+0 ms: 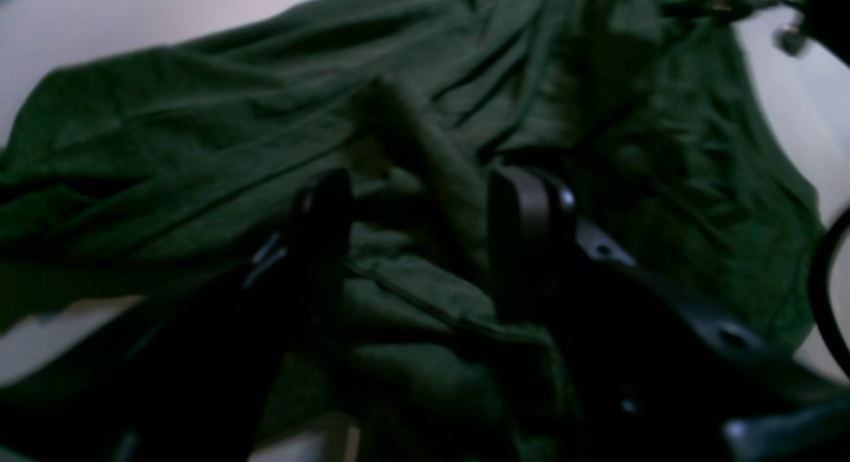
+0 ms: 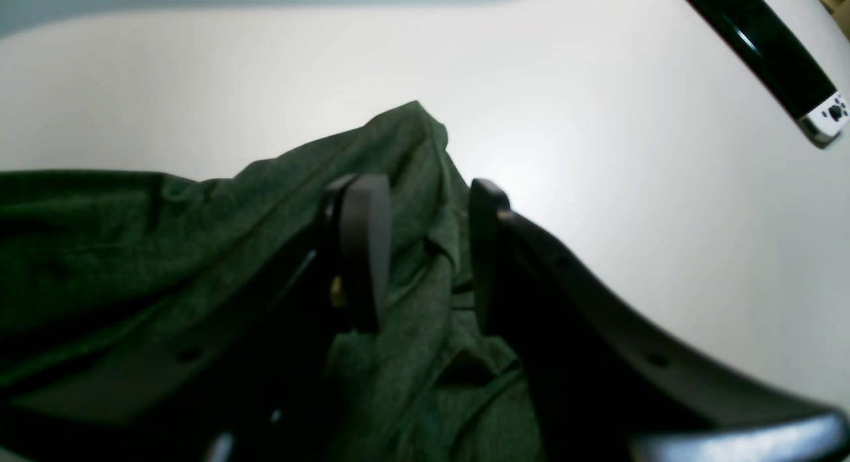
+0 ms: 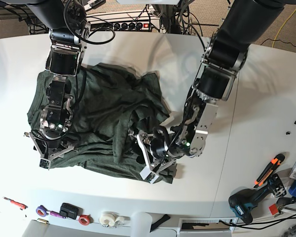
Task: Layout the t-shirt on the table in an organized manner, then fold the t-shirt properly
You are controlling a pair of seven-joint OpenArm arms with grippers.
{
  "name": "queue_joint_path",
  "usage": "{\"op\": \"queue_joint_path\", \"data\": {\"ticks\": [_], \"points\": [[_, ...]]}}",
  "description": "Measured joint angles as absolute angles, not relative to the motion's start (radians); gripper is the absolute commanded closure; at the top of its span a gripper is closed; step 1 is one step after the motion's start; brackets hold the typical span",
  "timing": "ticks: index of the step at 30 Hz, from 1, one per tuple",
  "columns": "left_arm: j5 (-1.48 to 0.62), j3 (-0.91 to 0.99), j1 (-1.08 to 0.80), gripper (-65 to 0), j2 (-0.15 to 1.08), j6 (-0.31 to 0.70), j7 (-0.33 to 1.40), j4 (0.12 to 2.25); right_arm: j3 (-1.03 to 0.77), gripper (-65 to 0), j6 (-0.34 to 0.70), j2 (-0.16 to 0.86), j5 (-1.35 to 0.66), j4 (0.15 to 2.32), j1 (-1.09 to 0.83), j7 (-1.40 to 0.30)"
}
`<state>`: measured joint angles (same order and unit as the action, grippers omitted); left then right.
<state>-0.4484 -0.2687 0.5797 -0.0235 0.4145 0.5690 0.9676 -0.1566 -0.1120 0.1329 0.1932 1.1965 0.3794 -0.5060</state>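
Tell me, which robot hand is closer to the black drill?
The left. The left gripper is over the t-shirt's edge, on the drill's side. The right gripper is at the shirt's far end.

A power drill (image 3: 250, 199) with a black and teal body was seen at about 4 o'clock in the base view, and an orange-handled tool (image 3: 269, 169) was laid just above it. Rolls of tape (image 3: 110, 218) were lined up at 6 o'clock, with a small black item (image 3: 68, 209) and a red-handled tool (image 3: 14, 202) placed toward 7 o'clock. A power strip (image 3: 126, 24) was set at 12 o'clock. A black bar with a white end (image 2: 770, 50) was seen at 1 o'clock in the right wrist view.
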Motion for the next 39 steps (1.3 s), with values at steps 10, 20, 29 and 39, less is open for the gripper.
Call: {"op": "queue_joint_path", "data": {"ticks": [10, 20, 29, 39], "points": [[-0.42, -0.268, 0.61, -30.6, -0.019, 0.409, 0.476, 0.741, -0.157, -20.4, -0.112, 0.133, 0.194, 1.196, 0.379, -0.507], [-0.408, -0.268, 0.613, -30.6, -0.019, 0.411, 0.391, 0.741, -0.157, -20.4, -0.112, 0.133, 0.194, 1.196, 0.379, -0.508], [-0.408, -0.268, 0.61, -30.6, -0.067, 0.437, 0.379, 0.741, -0.157, -20.4, -0.112, 0.133, 0.194, 1.196, 0.379, -0.508], [-0.308, -0.268, 0.582, -30.6, -0.076, 0.355, 0.358, 0.739, -0.157, -20.4, -0.112, 0.133, 0.194, 1.196, 0.379, -0.508]]}}
